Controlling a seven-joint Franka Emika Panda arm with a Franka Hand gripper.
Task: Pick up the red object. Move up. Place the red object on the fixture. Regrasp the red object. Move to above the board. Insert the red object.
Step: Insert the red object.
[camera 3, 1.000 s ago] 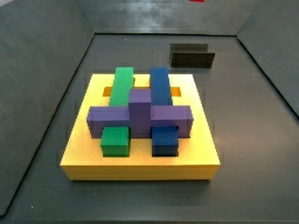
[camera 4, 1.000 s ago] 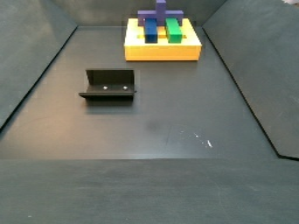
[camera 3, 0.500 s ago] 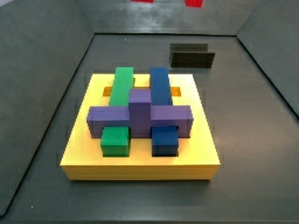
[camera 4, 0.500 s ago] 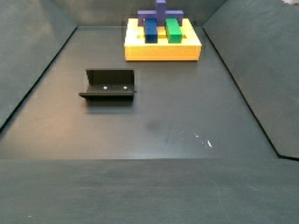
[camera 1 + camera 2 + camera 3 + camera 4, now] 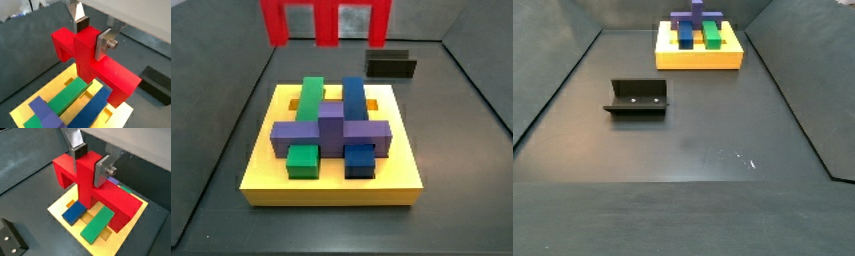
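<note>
Our gripper (image 5: 92, 34) clamps the red object (image 5: 90, 60) above the board (image 5: 265, 170); we judge lowering into the slots comes next.

Hand (image 5: 93, 31), clamped on the red object (image 5: 93, 62), hangs above the board (image 5: 265, 175). Green (image 5: 307, 110), blue (image 5: 356, 115) and purple (image 5: 331, 132) blocks obstruct the board's centre. Open floor (image 5: 714, 140) surrounds the fixture (image 5: 637, 98).

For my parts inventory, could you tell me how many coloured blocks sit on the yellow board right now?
3: a green block, a blue block beside it, and a purple block lying across both. The red object hangs above the board, clamped in the gripper.
</note>
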